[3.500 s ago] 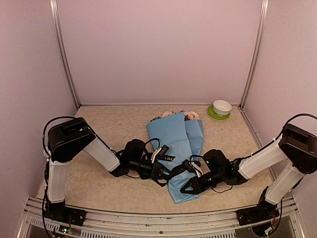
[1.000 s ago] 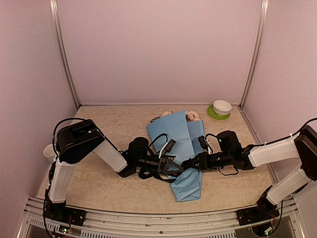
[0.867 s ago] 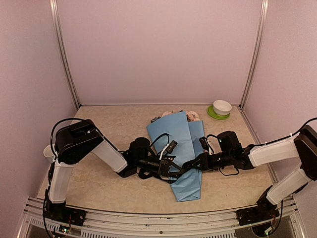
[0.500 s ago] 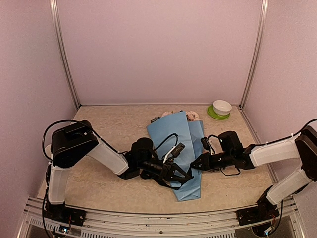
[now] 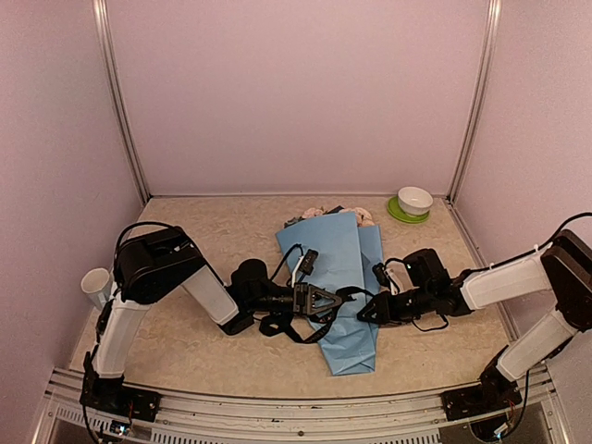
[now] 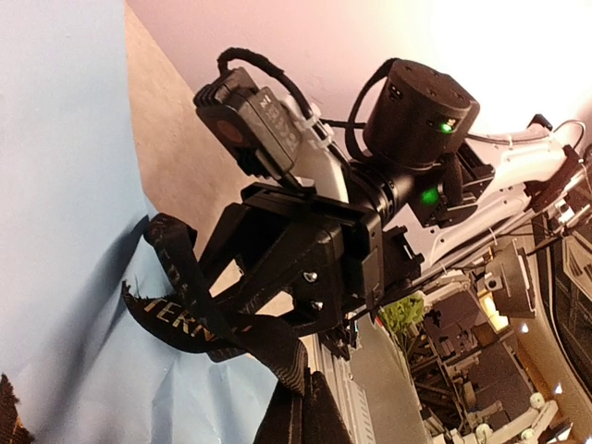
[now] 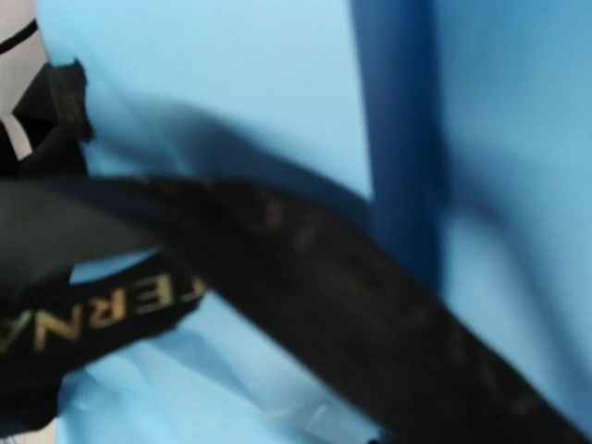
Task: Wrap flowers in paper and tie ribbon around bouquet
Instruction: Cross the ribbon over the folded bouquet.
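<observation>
Blue paper (image 5: 326,252) is already rolled round the flowers (image 5: 357,215). The bouquet (image 5: 350,328) lies flat in the middle of the table (image 5: 203,240), with its blooms toward the far wall. Only a few pale heads peek out.

The left gripper (image 5: 331,299) dipped toward the near edge half a second ago. Now it has swung back up over the cone. Its jaws are pressed together on the ribbon (image 5: 349,294). The right gripper (image 5: 364,313) has hardly moved in that half second, so the 2 sit just beside each other above the paper. The ribbon hangs over the right fingers (I cannot tell if those jaws pinch it or just carry it). I think they are passing it across to make a loop, but no knot is tied yet.

The ribbon is black, flat and floppy, with gold letters on it. The paper is thin and smooth, with soft folds and 1 long crease.
</observation>
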Robot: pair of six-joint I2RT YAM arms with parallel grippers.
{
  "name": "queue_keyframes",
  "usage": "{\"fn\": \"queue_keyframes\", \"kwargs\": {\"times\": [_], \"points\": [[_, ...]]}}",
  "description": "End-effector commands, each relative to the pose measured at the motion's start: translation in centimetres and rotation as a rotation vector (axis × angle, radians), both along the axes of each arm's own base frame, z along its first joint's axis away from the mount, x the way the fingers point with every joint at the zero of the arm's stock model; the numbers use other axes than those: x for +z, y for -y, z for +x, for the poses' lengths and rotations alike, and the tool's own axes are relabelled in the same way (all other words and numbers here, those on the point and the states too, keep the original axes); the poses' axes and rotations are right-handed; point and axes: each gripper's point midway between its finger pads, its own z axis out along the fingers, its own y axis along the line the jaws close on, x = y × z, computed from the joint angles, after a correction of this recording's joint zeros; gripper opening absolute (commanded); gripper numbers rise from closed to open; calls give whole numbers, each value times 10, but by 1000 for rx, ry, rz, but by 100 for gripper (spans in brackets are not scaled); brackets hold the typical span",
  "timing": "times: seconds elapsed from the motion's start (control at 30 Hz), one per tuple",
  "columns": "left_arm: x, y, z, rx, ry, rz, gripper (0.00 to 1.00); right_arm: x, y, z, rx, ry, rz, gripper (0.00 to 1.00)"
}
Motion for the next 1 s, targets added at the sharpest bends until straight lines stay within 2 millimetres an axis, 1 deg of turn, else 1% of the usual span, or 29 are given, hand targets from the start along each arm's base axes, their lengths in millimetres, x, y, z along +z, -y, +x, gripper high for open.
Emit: {"fn": "queue_keyframes", "kwargs": {"times": [0.0, 0.1, 0.17, 0.3, 0.53, 0.6, 0.67, 0.73, 0.77, 0.83, 0.97], "points": [[-9, -3, 18, 130, -51, 8, 0, 3, 6, 4, 5, 26, -37, 31], [-25, -6, 23, 151, -97, 48, 0, 11, 5, 4, 17, 43, -31, 31], [-31, -7, 23, 150, -108, 57, 0, 19, 1, 2, 37, 49, -5, 31], [-34, -5, 19, 131, -116, 61, 0, 38, -7, 5, 60, 93, 52, 32], [-31, -1, 17, 115, -93, 70, 0, 44, -14, 23, 106, 183, 3, 34], [-37, 2, 18, 118, -70, 113, 0, 42, -12, 27, 95, 179, -20, 34], [-48, 6, 19, 129, -27, 194, 0, 42, -9, 30, 77, 185, -41, 33], [-59, 7, 21, 150, 25, 289, 0, 36, -5, 30, 62, 173, -63, 33], [-62, 7, 22, 159, 53, 327, 0, 32, -4, 29, 59, 159, -71, 33], [-59, 8, 25, 176, 130, 392, 0, 24, -5, 21, 71, 124, -57, 32], [-68, 7, 32, 209, 269, 560, 0, 12, 0, 8, 70, 79, -47, 32]]}}
